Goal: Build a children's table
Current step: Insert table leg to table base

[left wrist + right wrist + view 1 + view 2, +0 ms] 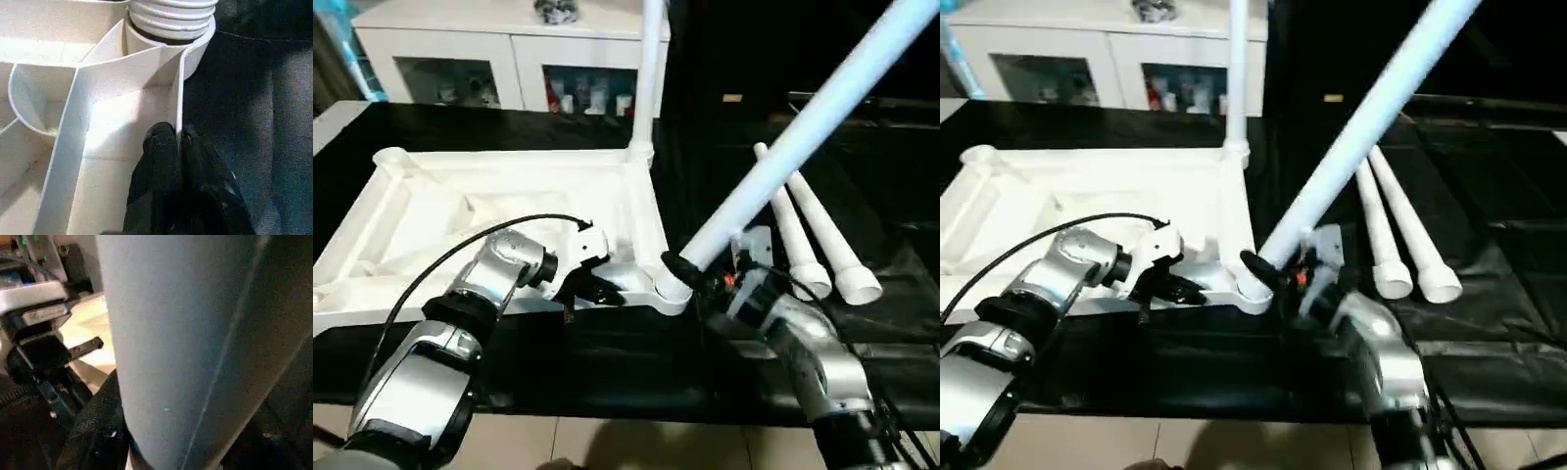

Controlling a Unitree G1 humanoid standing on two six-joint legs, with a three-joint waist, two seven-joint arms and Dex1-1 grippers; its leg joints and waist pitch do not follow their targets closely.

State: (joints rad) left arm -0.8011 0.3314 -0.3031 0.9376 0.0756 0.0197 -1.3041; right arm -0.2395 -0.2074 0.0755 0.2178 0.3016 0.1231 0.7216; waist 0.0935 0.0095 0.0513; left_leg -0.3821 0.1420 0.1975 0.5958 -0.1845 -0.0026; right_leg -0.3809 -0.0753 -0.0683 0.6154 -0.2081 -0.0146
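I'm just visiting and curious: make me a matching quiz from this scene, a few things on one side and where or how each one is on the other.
Things:
1. left gripper
2. right gripper
3. long white tapered plastic leg, tilted
4. white plastic leg at the far corner
5. two spare white plastic legs

States:
A. lying on the black cloth
B. standing upright in its socket
C. pinching the tabletop's rim
D. leaning, its end at the near corner socket
E. clasping the tilted leg

Pairs: 1-C, 2-E, 3-D, 4-B, 5-A

2 silver forearms (460, 323), black cable, black-fingered left gripper (597, 289)
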